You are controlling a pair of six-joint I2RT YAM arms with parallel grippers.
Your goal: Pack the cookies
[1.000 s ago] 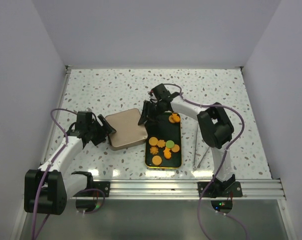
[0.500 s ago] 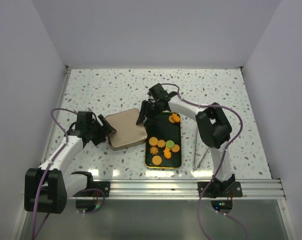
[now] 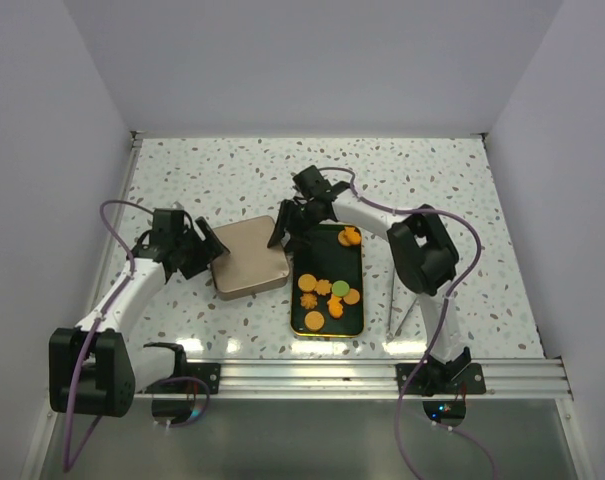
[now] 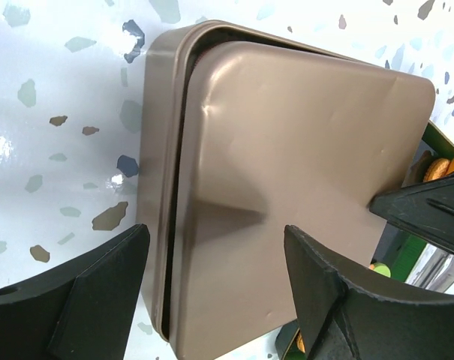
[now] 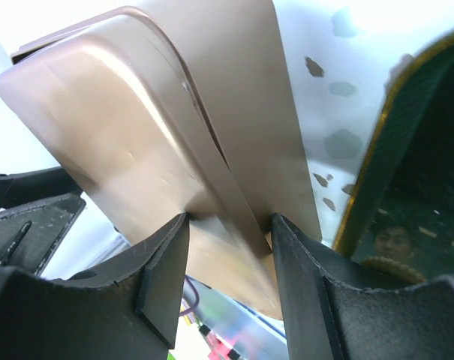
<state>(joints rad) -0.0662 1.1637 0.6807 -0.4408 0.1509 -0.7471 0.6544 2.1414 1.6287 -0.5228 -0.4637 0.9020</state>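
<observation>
Right gripper (image 3: 286, 228) is about half open and opening at the right edge of the tan lid (image 3: 250, 255); the right wrist view shows its two fingers (image 5: 163, 277) standing apart astride that edge. Left gripper (image 3: 195, 250) stands wide open at the lid's left side, holding nothing; in the left wrist view the lid lies beyond and between its spread fingers (image 4: 99, 292).

The cookies (image 3: 328, 294) lie in a dark, gold-rimmed tray (image 3: 355, 322) just right of the tin. Most of them sit in a loose cluster in the tray's near half: orange rounds and flower shapes, with one green round (image 3: 340, 288) among them. A few more orange ones (image 3: 349, 237) rest at the tray's far right corner. None can be seen in the tin or in either gripper.

The lid sits askew on the tin's base (image 4: 154, 142), shifted to the right, so that the base's rim and a dark gap show along the left. Tin and tray lie side by side, nearly touching, on the speckled table (image 3: 222, 170). The lid's right edge is next to the tray's far left corner.
</observation>
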